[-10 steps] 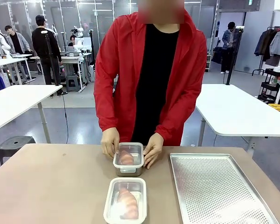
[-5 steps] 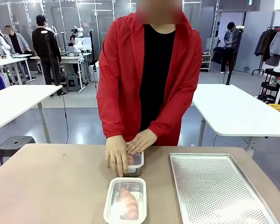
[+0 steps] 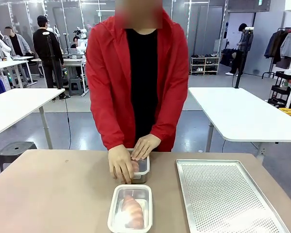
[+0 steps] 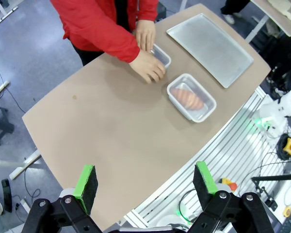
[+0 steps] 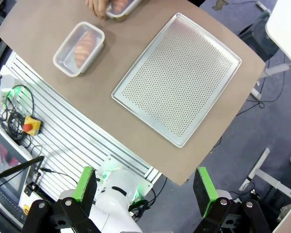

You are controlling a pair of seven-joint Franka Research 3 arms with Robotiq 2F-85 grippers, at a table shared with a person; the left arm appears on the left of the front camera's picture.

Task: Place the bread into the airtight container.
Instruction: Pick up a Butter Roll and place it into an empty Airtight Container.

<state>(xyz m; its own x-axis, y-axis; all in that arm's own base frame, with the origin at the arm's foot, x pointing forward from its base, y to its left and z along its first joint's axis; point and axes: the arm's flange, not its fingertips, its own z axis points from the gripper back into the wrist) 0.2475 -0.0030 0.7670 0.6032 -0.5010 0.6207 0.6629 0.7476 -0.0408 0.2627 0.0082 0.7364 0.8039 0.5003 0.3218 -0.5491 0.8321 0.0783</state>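
Person shifted left; both hands [image 3: 131, 158] still press container lid [image 3: 141, 166].

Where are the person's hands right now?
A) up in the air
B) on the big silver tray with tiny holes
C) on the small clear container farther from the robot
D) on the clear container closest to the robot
C: both of the person's hands press on the lid of the small clear far container, while the near clear container with bread and the perforated metal tray sit untouched.
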